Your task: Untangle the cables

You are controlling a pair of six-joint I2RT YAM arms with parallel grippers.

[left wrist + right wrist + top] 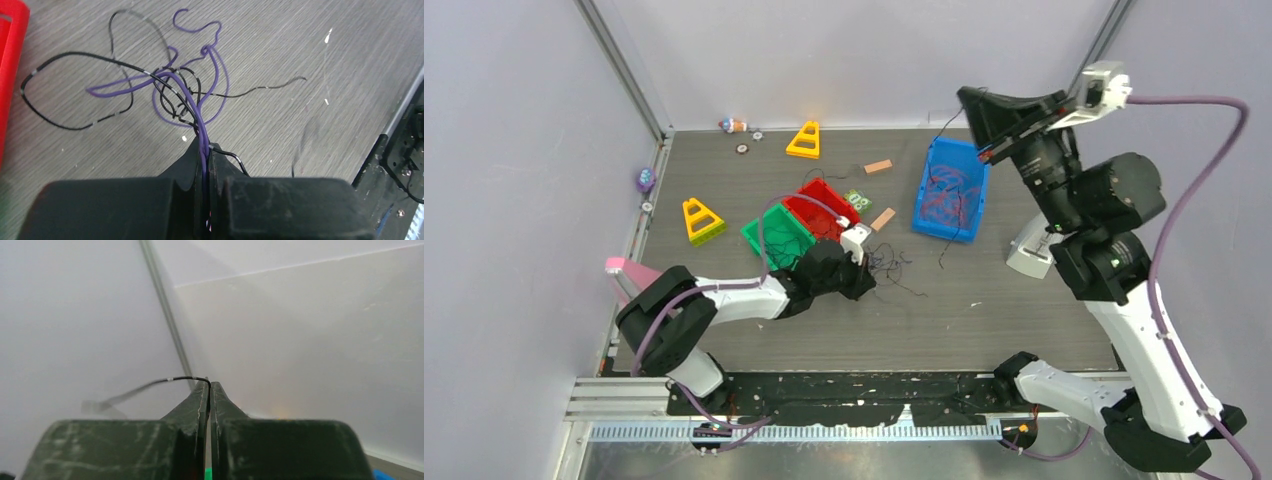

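Clamping the cables (201,127), the closed left end effector (208,150) has their knot (179,92) at 12 o'clock (right end effector (209,385) grips one black strand (165,381)).

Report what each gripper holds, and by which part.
Left gripper is shut on the purple cable, pinched where it leaves the tangle. Right gripper is shut on a black cable at the tip of its jaws; which part of it cannot be told.
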